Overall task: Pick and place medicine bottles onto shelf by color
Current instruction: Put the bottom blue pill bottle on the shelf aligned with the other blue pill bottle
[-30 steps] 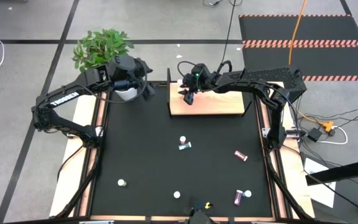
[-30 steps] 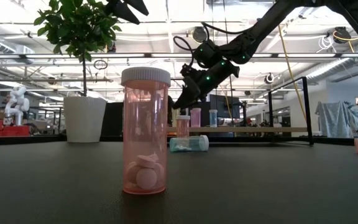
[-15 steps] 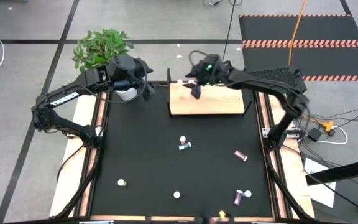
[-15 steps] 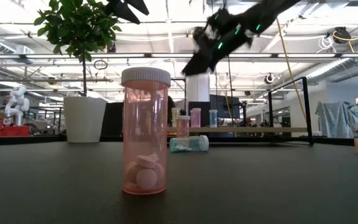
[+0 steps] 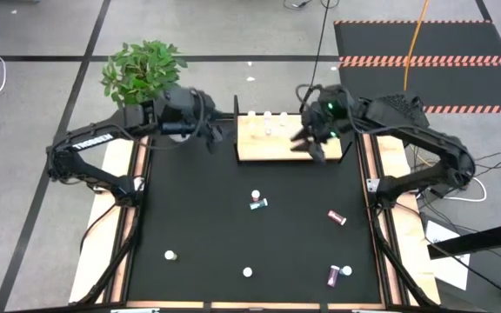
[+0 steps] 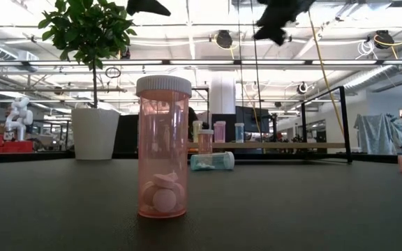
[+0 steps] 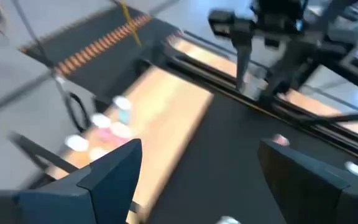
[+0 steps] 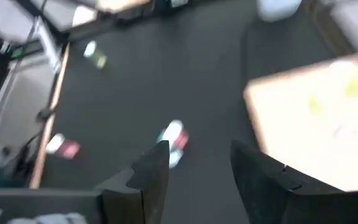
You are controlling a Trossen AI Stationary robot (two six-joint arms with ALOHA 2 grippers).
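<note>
The right gripper (image 5: 308,144) is above the right front part of the shelf (image 5: 272,149), with its fingers (image 8: 149,176) apart and nothing between them. The left gripper (image 5: 213,133) is moving just left of the shelf, beside the potted plant (image 5: 143,68); its fingers (image 7: 114,171) are also apart and empty.

Small medicine bottles (image 5: 268,116) with white caps stand in a row at the far edge of the shelf. On the black surface (image 5: 198,217), a teal bottle (image 5: 258,204) lies near the middle, a magenta bottle (image 5: 337,216) lies to the right, and more bottles are near the front edge. In the low view a pink bottle (image 6: 163,146) stands upright very close to the camera.
</note>
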